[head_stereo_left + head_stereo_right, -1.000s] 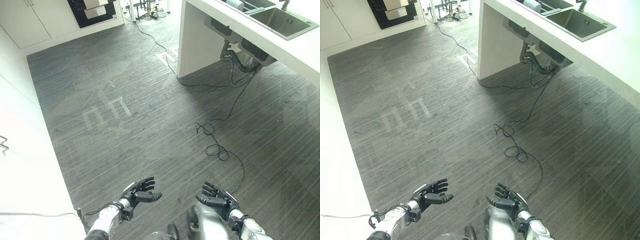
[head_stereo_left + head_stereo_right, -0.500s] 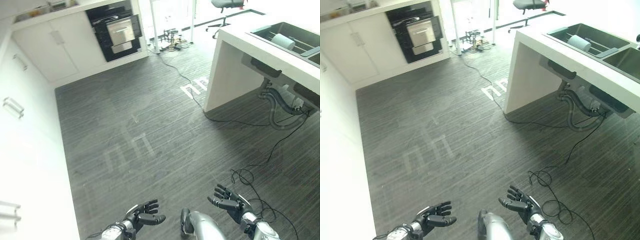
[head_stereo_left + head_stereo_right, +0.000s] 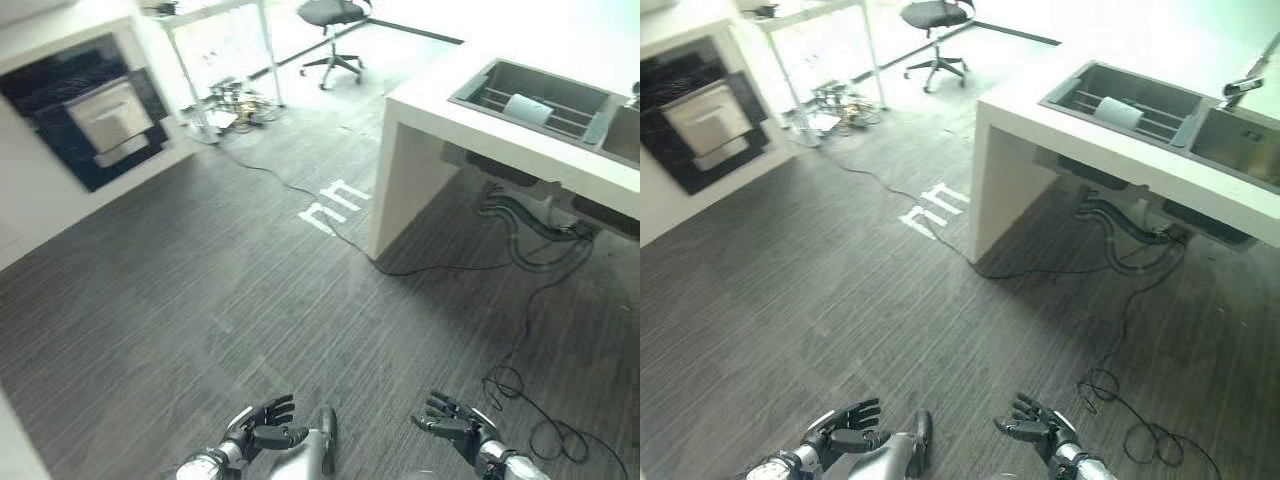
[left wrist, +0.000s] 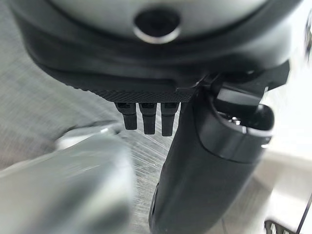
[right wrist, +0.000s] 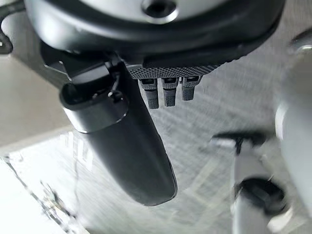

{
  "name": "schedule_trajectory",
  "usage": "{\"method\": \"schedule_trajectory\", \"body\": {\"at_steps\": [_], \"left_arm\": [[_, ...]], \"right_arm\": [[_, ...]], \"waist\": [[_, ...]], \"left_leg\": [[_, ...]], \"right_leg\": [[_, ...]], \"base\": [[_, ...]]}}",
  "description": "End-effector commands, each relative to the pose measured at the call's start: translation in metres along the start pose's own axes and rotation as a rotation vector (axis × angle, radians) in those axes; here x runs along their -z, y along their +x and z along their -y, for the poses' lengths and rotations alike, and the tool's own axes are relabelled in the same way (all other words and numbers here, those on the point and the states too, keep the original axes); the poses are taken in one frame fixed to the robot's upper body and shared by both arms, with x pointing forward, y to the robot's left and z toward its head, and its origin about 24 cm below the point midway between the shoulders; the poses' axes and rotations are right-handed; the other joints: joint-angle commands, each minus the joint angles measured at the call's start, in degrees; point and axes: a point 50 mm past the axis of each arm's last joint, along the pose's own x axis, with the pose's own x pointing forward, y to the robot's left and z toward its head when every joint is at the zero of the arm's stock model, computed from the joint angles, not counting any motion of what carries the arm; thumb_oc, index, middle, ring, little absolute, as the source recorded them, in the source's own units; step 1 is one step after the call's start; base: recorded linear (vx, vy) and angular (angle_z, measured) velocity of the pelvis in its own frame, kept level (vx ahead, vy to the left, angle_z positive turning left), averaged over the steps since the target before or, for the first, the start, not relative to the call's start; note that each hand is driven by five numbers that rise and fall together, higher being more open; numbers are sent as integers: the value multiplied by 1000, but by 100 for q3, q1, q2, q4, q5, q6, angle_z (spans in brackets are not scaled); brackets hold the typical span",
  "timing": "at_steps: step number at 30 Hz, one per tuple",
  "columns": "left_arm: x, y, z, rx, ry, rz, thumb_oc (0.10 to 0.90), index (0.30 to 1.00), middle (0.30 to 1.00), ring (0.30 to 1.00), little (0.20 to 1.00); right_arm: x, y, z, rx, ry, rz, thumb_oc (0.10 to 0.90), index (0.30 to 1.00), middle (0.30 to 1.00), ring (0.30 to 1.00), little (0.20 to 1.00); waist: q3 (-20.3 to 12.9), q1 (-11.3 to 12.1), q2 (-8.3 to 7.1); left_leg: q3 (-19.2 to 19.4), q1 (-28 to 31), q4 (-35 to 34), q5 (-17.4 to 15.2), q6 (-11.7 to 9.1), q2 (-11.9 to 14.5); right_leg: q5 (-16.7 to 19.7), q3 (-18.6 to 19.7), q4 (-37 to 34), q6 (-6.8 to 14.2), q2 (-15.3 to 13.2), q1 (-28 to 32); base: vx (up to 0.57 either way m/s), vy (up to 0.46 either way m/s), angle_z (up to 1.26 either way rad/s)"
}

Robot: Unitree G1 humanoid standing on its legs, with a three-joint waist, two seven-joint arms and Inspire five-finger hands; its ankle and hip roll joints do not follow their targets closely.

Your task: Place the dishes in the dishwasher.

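A pale blue dish (image 3: 527, 108) lies on the rack in the sink basin (image 3: 500, 80) of the white counter at the upper right. A black built-in appliance (image 3: 95, 115) with a pale front panel stands in the white cabinets at the upper left. Both hands hang low over the dark floor, far from both. My left hand (image 3: 262, 430) is open with its fingers (image 4: 146, 117) straight and nothing in it. My right hand (image 3: 452, 425) is open and empty too, its thumb (image 5: 126, 146) standing out over the floor.
The white counter's end panel (image 3: 400, 180) stands on the floor ahead to the right, with grey hoses (image 3: 530, 225) under the sink. Black cables (image 3: 520, 385) loop on the floor at the right. An office chair (image 3: 335, 15) and table legs (image 3: 225, 95) are at the back.
The camera has swung: counter and sink now sit nearer and more to the middle, the black appliance further left. Both hands keep the same open pose.
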Motion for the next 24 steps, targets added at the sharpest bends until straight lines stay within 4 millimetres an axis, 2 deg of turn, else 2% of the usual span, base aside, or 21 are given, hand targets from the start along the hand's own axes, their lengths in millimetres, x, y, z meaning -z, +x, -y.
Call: {"method": "schedule_trajectory", "body": {"at_steps": [1, 2, 4, 5, 7, 8, 10, 11, 12, 15, 17, 18, 19, 20, 21, 22, 24], "left_arm": [[-18, 7, 14, 70, 47, 78, 800, 900, 900, 900, 900], [-20, 6, 12, 58, 42, 82, 800, 900, 900, 900, 900], [-22, 6, 10, 52, 18, 95, 800, 900, 900, 900, 900], [-23, 7, 10, 53, 11, 99, 800, 900, 900, 900, 900], [-24, 8, 10, 56, 20, 88, 800, 900, 900, 900, 900], [-23, 8, 11, 60, 25, 80, 800, 900, 900, 900, 900], [-18, 10, 14, 60, 29, 62, 800, 900, 900, 900, 900], [-15, 11, 16, 56, 23, 53, 800, 900, 900, 900, 900], [-11, 11, 18, 51, 18, 40, 800, 900, 900, 900, 900], [-3, 10, 19, 34, -3, 19, 800, 900, 900, 900, 900], [7, 9, 22, 12, -36, -17, 800, 900, 900, 900, 900], [13, 8, 24, 4, -51, -30, 800, 900, 900, 900, 900], [17, 7, 24, -1, -57, -38, 800, 900, 900, 900, 900], [21, 6, 25, -9, -63, -46, 800, 900, 900, 900, 900], [25, 5, 24, -26, -82, -52, 800, 900, 900, 900, 900], [26, 4, 23, -35, -96, -53, 800, 900, 900, 900, 900], [29, 2, 20, -51, -125, -63, 800, 900, 900, 900, 900]], "right_arm": [[-59, 5, 4, -28, -101, 202, 800, 900, 900, 900, 900], [-59, 6, 3, -33, -105, 201, 800, 900, 900, 900, 900], [-59, 6, 2, -34, -115, 200, 800, 900, 900, 900, 900], [-58, 6, 3, -34, -121, 201, 800, 900, 900, 900, 900], [-57, 5, 7, -25, -112, 203, 800, 900, 900, 900, 900], [-57, 5, 8, -18, -102, 206, 800, 900, 900, 900, 900], [-54, 5, 10, -12, -93, 197, 800, 900, 900, 900, 900], [-52, 5, 12, -10, -95, 186, 800, 900, 900, 900, 900], [-49, 5, 13, -3, -88, 172, 800, 900, 900, 900, 900], [-44, 3, 16, 12, -84, 145, 800, 900, 900, 900, 900], [-37, 0, 21, 26, -83, 120, 800, 900, 900, 900, 900], [-36, -1, 24, 26, -99, 110, 800, 900, 900, 900, 900], [-37, -2, 26, 25, -113, 104, 800, 900, 900, 900, 900], [-37, -3, 29, 24, -126, 99, 800, 900, 900, 900, 900], [-39, -4, 32, 22, -143, 98, 800, 900, 900, 900, 900], [-40, -4, 33, 20, -154, 97, 800, 900, 900, 900, 900], [-43, -6, 38, 30, -180, 93, 800, 900, 900, 900, 900]], "waist": [[-70, -3, 379], [-24, -37, 412], [38, -102, 437], [59, -123, 438], [89, -203, 380], [101, -216, 333], [64, -254, 144], [67, -279, 87], [47, -295, 95], [28, -325, -12], [-66, -404, -46], [-115, -419, -48], [-136, -399, -55], [-155, -348, -93], [-141, -293, -105], [-134, -276, -105], [-68, -208, -113]], "left_leg": [[117, 233, 501, -1142, -235, 76], [194, 328, 501, -1233, -215, 115], [308, 450, 501, -1328, -241, 181], [368, 478, 501, -1359, -266, 218], [450, 557, 501, -1469, -325, 260], [494, 596, 501, -1517, -337, 243], [671, 701, 501, -1731, -358, 136], [761, 814, 501, -1895, -375, 146], [807, 961, 501, -2105, -396, 232], [979, 1090, 501, -2142, -424, 303], [1002, 1429, 501, -2182, -597, 513], [1054, 1556, 501, -2142, -693, 647], [1094, 1653, 501, -1828, -794, 754], [1114, 1782, 501, -1311, -900, 842], [1076, 1633, 1042, -967, -986, 992], [1053, 1543, 1305, -897, -1006, 1026], [981, 898, 2518, -534, -1060, 1192]], "right_leg": [[1315, -508, 241, 31, 230, -433], [1343, -636, 558, 55, 219, -718], [1313, -812, 352, 56, 178, -948], [1339, -890, 48, 63, 126, -959], [1548, -971, -999, 96, -86, -1052], [1536, -960, -1092, 120, -208, -1167], [1722, -907, -1092, 320, -757, -1797], [1892, -891, -1092, 452, -1075, -2132], [1935, -876, -1092, 573, -1224, -2297], [1977, -923, -1092, 587, -1255, -2181], [1821, -911, -1092, 420, -1031, -1979], [1712, -943, -1092, 304, -944, -1877], [1598, -953, -1092, 195, -870, -1776], [1446, -921, -1092, 56, -789, -1648], [1302, -917, -1092, -94, -687, -1512], [1248, -913, -1092, -144, -646, -1465], [1055, -901, -1092, -385, -480, -1227]], "base": [[116, 49, -81], [119, 13, -78], [161, -25, -70], [183, -132, -81], [203, -197, -82], [200, -228, -121], [249, -261, -110], [412, -328, -32], [388, -379, -20], [333, -390, -31], [493, -488, -13], [403, -357, -7], [418, -381, 5], [396, -411, 0], [337, -365, -25], [307, -348, -78], [272, -341, -75]]}}
